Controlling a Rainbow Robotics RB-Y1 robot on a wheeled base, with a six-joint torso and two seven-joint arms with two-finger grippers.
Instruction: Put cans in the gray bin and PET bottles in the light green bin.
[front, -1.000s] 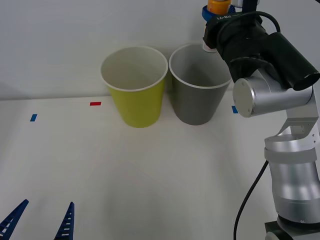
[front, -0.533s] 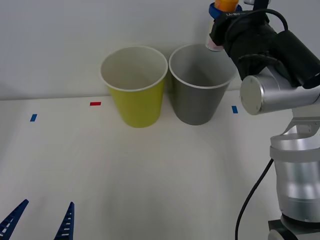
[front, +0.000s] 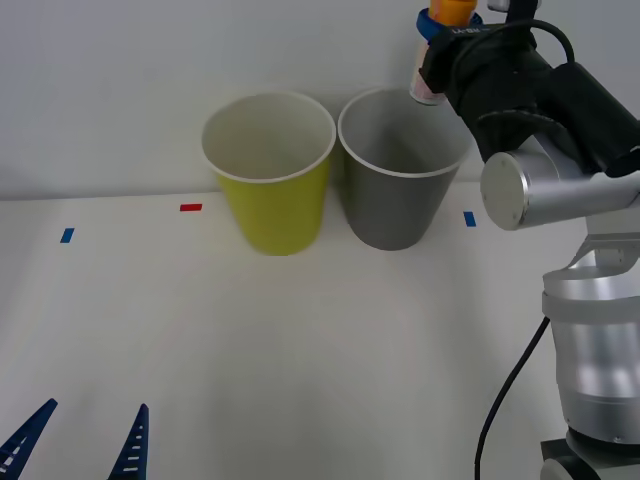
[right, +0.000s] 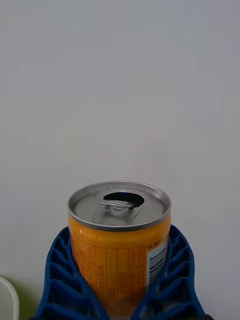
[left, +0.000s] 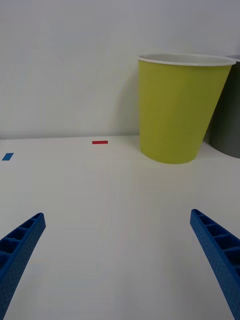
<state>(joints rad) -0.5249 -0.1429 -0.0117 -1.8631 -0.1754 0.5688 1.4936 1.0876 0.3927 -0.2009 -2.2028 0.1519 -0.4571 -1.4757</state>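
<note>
My right gripper (right: 120, 300), clamped on the slim orange-banded metal can (front: 432, 70), has drifted rightward past the dark-gray bin's (front: 400, 195) rim, spoiling the drop.

Right arm (front: 590, 300): silver joints, black upper housing, black cable; blue ribbed jaws.

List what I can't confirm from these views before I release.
- Can: lower body hidden between the right claw fingers, wrist view; front view, mostly behind the arm.
- Gray bin: floor hidden by its own wall, front view.
- Green bin: same.
</note>
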